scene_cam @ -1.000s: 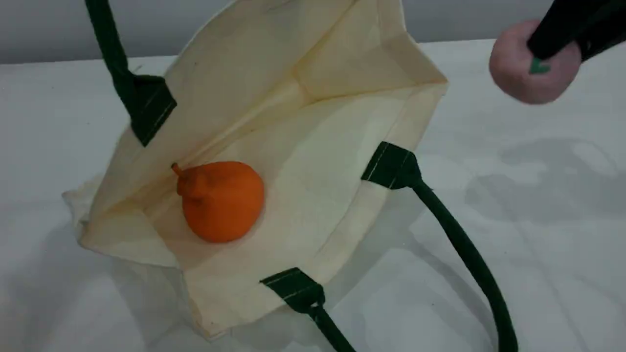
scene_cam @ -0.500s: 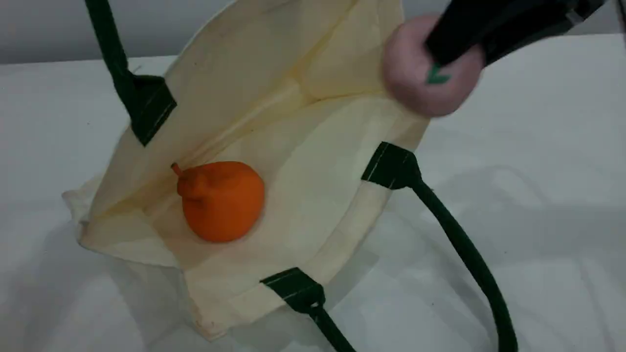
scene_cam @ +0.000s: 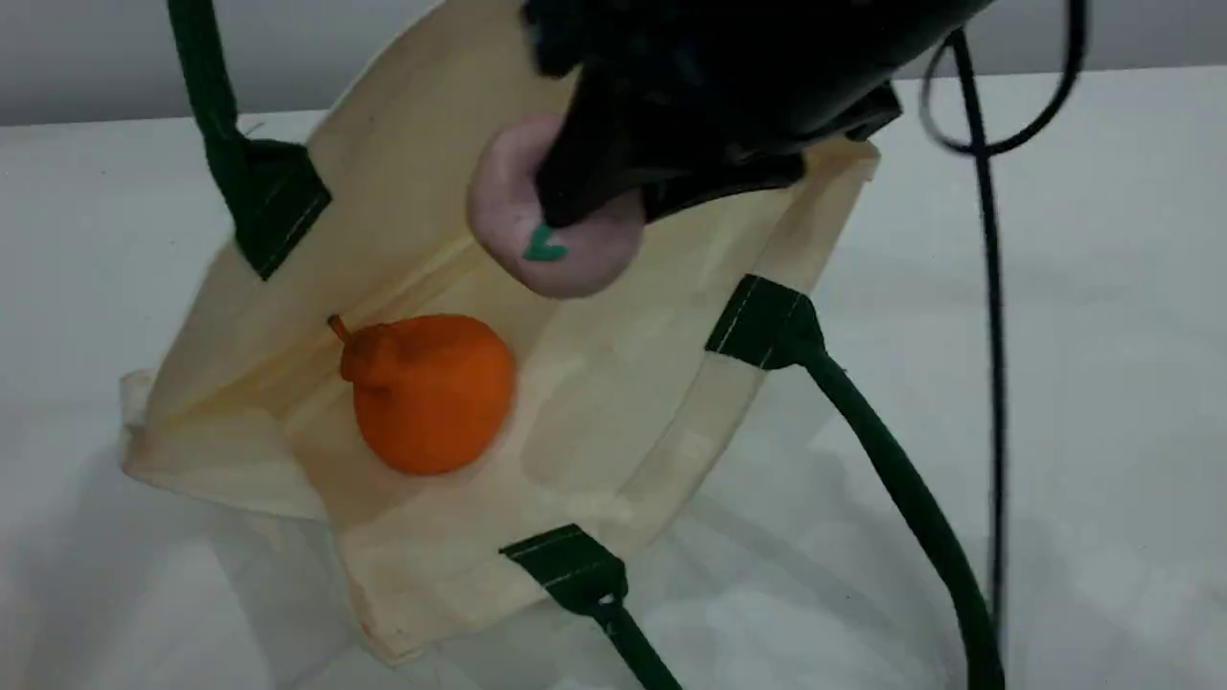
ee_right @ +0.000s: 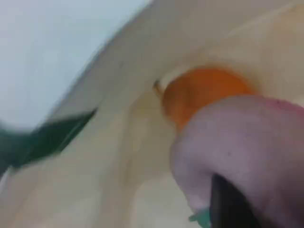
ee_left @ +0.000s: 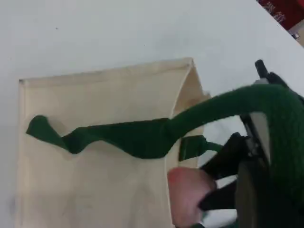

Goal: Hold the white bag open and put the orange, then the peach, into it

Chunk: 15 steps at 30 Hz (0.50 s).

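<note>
The white bag (scene_cam: 613, 383) lies on the table with its mouth held wide. The orange (scene_cam: 427, 388) rests inside on the lower wall. Its far green handle (scene_cam: 203, 86) runs up out of the scene view. In the left wrist view that rope handle (ee_left: 266, 107) loops over my left gripper (ee_left: 259, 156), which is shut on it. My right gripper (scene_cam: 585, 206) is shut on the pink peach (scene_cam: 566, 259) and hangs over the bag's opening, just above and right of the orange. The right wrist view shows the peach (ee_right: 237, 152) close up with the orange (ee_right: 199, 92) behind it.
The bag's near handle (scene_cam: 901, 479) arcs over the white table (scene_cam: 1102, 383) to the right. A thin black cable (scene_cam: 992, 287) from the right arm hangs down beside it. A red object (ee_left: 280, 9) sits at the far table edge.
My right gripper has carried the peach leftward, from right of the bag to over its open mouth. The bag's rim has shifted a little; the orange stays put.
</note>
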### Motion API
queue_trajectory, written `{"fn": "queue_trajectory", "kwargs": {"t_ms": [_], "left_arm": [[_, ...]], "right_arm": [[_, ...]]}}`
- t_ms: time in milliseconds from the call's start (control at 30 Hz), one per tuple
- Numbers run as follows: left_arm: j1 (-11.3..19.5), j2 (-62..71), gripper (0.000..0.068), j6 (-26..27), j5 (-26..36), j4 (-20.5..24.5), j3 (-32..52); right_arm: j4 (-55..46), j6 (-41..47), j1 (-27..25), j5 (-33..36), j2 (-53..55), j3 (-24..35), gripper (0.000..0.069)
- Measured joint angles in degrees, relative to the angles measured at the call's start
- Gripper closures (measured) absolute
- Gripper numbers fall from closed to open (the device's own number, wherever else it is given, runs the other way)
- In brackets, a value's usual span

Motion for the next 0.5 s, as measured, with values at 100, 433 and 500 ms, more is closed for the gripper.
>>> {"fn": "queue_trajectory", "kwargs": {"t_ms": [100, 433, 500], "left_arm": [[0.0, 0.0, 0.0624, 0.0, 0.0, 0.1, 0.0], [0.0, 0.0, 0.0624, 0.0, 0.0, 0.1, 0.0], [0.0, 0.0, 0.0624, 0.0, 0.0, 0.1, 0.0]], "right_arm": [[0.5, 0.0, 3.4, -9.7, 2.2, 0.0, 0.0451], [-5.5, 0.0, 6.6, -26.7, 13.0, -6.4, 0.0451], [-7.0, 0.0, 6.6, -25.1, 15.5, -9.3, 0.0451]]}}
